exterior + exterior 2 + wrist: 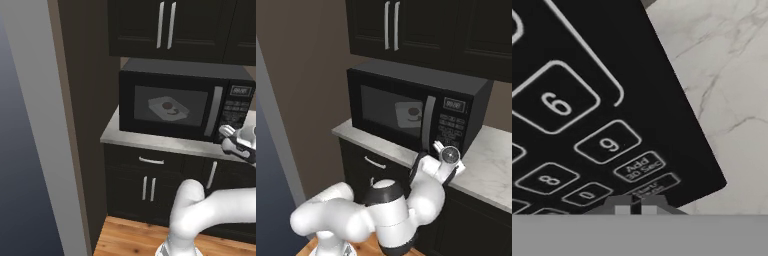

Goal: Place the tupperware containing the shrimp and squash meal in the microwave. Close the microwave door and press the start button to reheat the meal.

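The two finger tips [622, 204] stand almost together at the bottom of the hand view, a thin slit between them and nothing held, and the gripper [635, 205] is right up against the keypad [587, 145] of the microwave [182, 105]. The tips sit just below the lowest row of keys; the label on the key nearest them is too blurred to read, while "6", "9", "8", "0" and "Add 30 Sec" above it are legible. Whether the tips touch the panel cannot be told. In the left base view the hand is cut off by the right edge, beside the lower keypad; in the right base view the fingers show, pointing at the lower keypad.

The microwave door [170, 106] is closed, its silver bar handle [214, 111] upright next to the keypad. Through the dark glass the tupperware [168, 108] lies flat inside the oven, dimmed by the window, with the shrimp and squash meal [168, 107] in it showing as a dark reddish lump and a thin curved strip, hard to make out.

The microwave stands on a pale marble counter [491, 165], veined grey. Dark upper cabinets [165, 27] with silver handles hang above, dark lower cabinets [147, 182] with a drawer sit below, a brown wall panel [87, 115] stands to the left, and a wood floor [125, 237] shows at the base
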